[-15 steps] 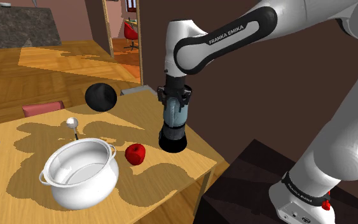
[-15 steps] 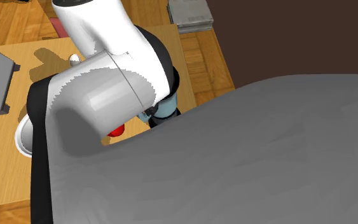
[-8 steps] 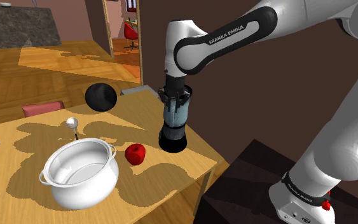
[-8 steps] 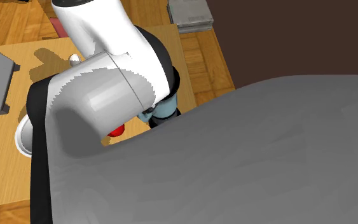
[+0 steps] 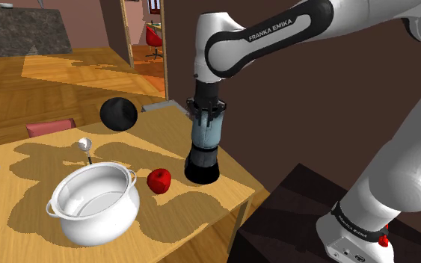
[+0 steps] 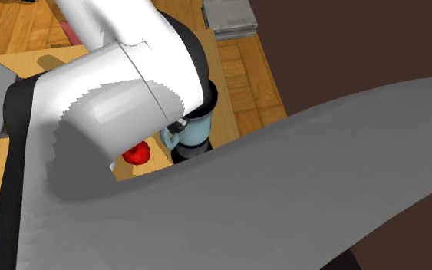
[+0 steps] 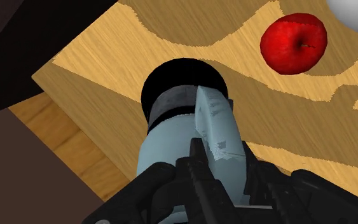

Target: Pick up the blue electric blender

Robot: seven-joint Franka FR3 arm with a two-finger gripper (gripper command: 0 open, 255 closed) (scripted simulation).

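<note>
The gripper is clamped on the top of the blender. Its black fingers press on either side of the pale blue jar's ribbed handle.

The blender is upright with its black base down, over the corner of the table nearest the stand. In the shoulder view the gripper comes straight down onto the blender at the table's right edge. Whether the base touches the wood I cannot tell.

Just beside the base, toward the middle of the table, lies a red apple. In the wrist view the apple sits apart from the blender. Past it stands a white pot with two handles. A spoon stands behind the pot's far rim. Farther back a black ball rests near the table's far edge. Beyond that, an open doorway shows a red chair.

In the second exterior view the arm covers much of the table. The blender and apple peek out beneath it.
</note>
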